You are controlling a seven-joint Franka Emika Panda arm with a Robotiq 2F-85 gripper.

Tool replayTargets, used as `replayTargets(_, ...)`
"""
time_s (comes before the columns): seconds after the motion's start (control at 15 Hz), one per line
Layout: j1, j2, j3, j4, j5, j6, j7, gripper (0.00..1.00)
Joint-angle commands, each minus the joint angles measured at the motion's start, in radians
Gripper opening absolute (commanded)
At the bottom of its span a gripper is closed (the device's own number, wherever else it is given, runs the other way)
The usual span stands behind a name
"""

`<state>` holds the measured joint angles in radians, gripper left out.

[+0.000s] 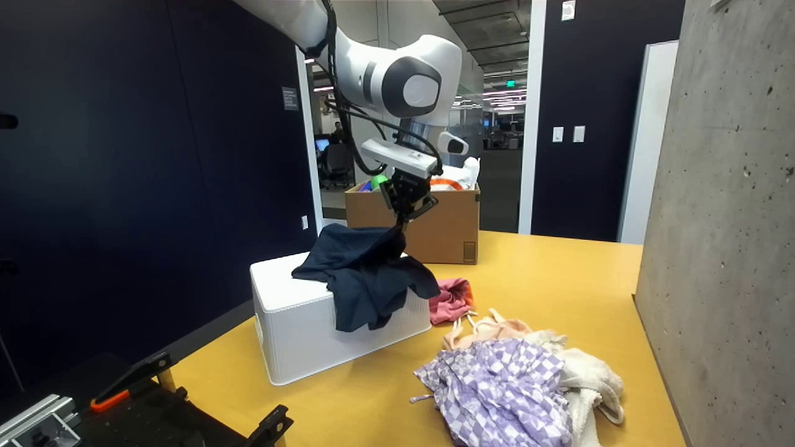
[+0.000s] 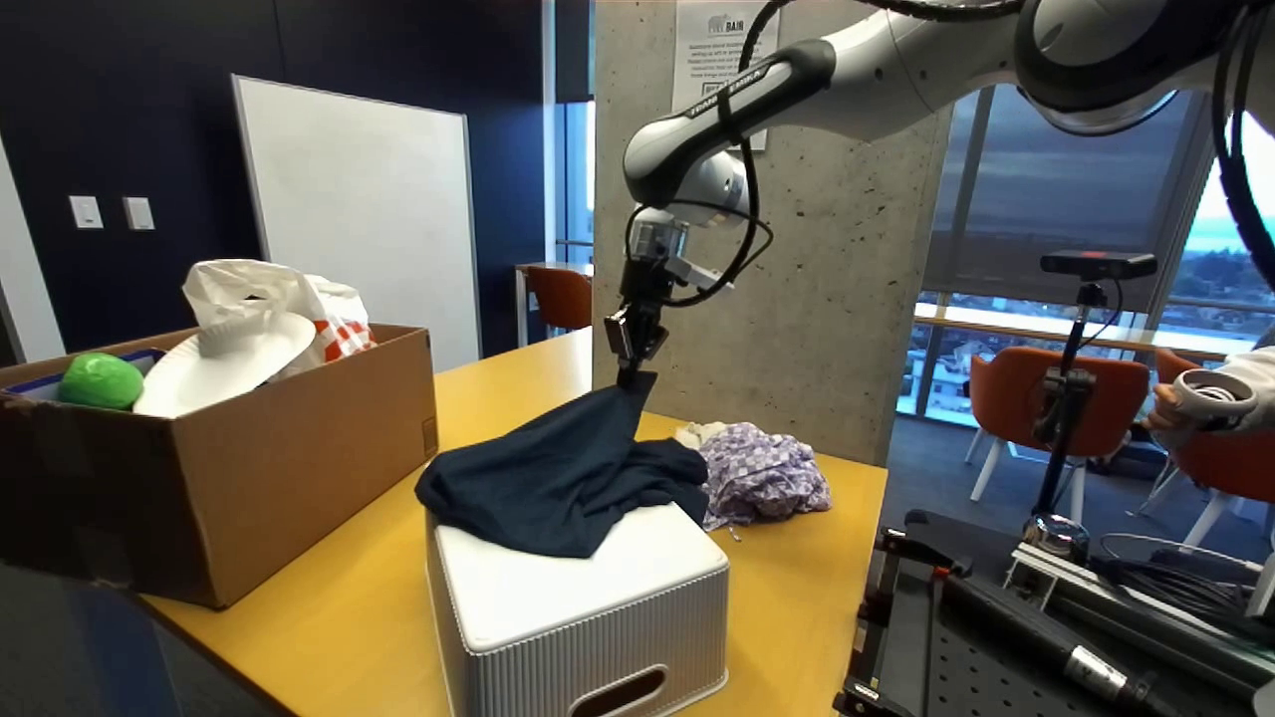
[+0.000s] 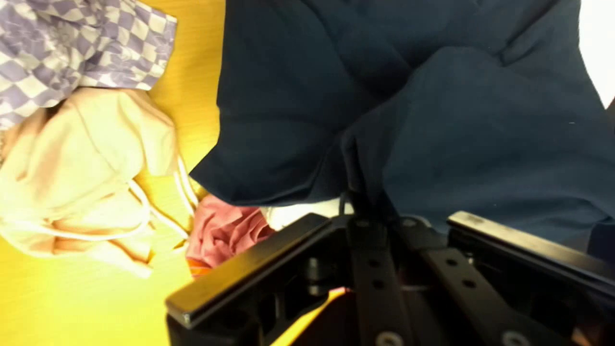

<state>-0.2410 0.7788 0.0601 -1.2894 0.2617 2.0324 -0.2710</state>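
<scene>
Dark fingers [image 3: 367, 234] gripping a raised peak of navy cloth [image 2: 558, 468], the rest draped in loose folds over a ribbed white box [image 2: 637, 558], crumpled pink fabric [image 1: 448, 302] beside it, purple-checked garment [image 1: 502, 391] heaped on the smooth yellow worktop [image 1: 559, 267], open cardboard carton [image 2: 319, 463] near the box

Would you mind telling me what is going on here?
The robot's gripper holds up a fold of a navy cloth, the rest of which drapes over a white box. On the yellow table lie a checked cloth, a pink cloth and a peach cloth. In an exterior view, a person's hand holds a controller.
</scene>
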Motion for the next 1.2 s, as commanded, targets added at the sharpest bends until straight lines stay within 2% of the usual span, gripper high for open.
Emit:
replayTargets(0.0,0.005,-0.060,-0.013,-0.015,-0.002,-0.022,0.035,0.01)
replayTargets(0.2,0.074,-0.075,-0.011,0.013,-0.035,-0.028,0.095,0.01)
replayTargets(0.8,0.409,-0.017,0.063,0.178,-0.148,-0.050,0.252,0.01)
replayTargets(1.13,0.515,0.026,0.125,0.240,-0.144,-0.031,0.193,0.01)
